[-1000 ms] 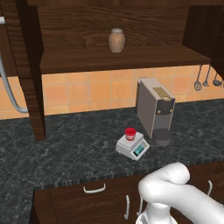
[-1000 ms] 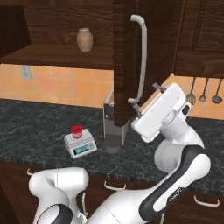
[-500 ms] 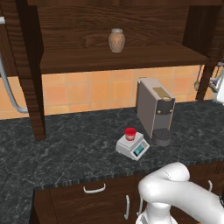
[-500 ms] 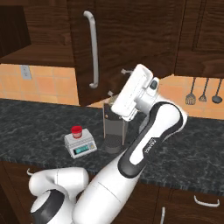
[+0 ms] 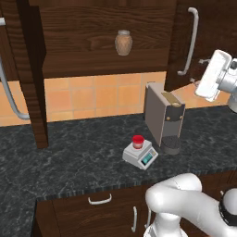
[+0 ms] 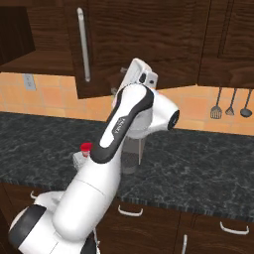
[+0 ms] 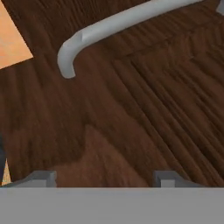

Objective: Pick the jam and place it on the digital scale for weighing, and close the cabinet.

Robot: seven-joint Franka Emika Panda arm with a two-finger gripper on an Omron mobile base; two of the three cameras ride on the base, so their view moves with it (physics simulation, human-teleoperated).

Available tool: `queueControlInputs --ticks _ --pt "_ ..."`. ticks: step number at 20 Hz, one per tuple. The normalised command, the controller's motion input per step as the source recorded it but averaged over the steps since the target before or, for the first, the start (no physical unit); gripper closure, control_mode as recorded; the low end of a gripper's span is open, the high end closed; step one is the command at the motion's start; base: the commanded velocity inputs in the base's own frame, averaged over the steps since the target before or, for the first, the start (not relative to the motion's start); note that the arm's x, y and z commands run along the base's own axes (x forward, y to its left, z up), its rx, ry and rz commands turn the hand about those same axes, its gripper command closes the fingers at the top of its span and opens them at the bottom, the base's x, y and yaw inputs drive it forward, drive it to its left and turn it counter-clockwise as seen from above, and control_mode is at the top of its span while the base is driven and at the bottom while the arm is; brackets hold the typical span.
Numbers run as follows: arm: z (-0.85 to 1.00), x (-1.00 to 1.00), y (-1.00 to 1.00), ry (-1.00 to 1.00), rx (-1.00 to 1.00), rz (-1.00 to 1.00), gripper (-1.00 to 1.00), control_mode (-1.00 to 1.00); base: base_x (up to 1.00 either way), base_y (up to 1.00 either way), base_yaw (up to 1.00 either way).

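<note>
The jam [image 5: 138, 140], a tiny jar with a red lid, stands on the top plate of the light-grey digital scale [image 5: 142, 156] on the dark counter; its red lid [image 6: 87, 147] peeks out beside my arm. The cabinet's right door [image 5: 178, 69], with its silver bar handle [image 5: 191, 41], hangs partly swung in, and the left door [image 5: 28, 69] stands open. My gripper [image 5: 198, 70] is open against the outer face of the right door [image 7: 131, 109], just to the right of the handle's lower end, with nothing between its fingertips [image 7: 41, 177].
A tan ceramic jar [image 5: 123, 42] sits on the cabinet shelf. A grey coffee machine [image 5: 164, 115] stands right behind the scale. Utensils [image 6: 230, 104] hang on the tiled wall at the right. Drawers with curved handles [image 5: 99, 200] run under the counter edge.
The right cabinet door has swung leftward toward the cabinet front, and my hand has followed it, staying against its face. The jam and scale have not moved.
</note>
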Motion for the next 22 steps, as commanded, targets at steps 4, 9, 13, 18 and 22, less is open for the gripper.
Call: queueControlInputs --ticks 4,9,13,18,22 --pt "0.0 1.0 0.65 0.0 -0.13 -0.44 -1.0 -1.0 0.0 0.0 0.0" --pt "-0.02 1.0 0.06 -0.01 0.0 -0.15 -1.0 -1.0 0.0 0.0 0.0" --pt "0.0 1.0 0.0 0.0 0.0 -0.04 -1.0 -1.0 0.0 0.0 0.0" --pt "-0.16 1.0 0.0 0.0 0.0 -0.04 -1.0 -1.0 0.0 0.0 0.0" --pt "-0.15 -0.16 -0.16 -0.06 0.01 -0.09 -1.0 -1.0 0.0 0.0 0.0"
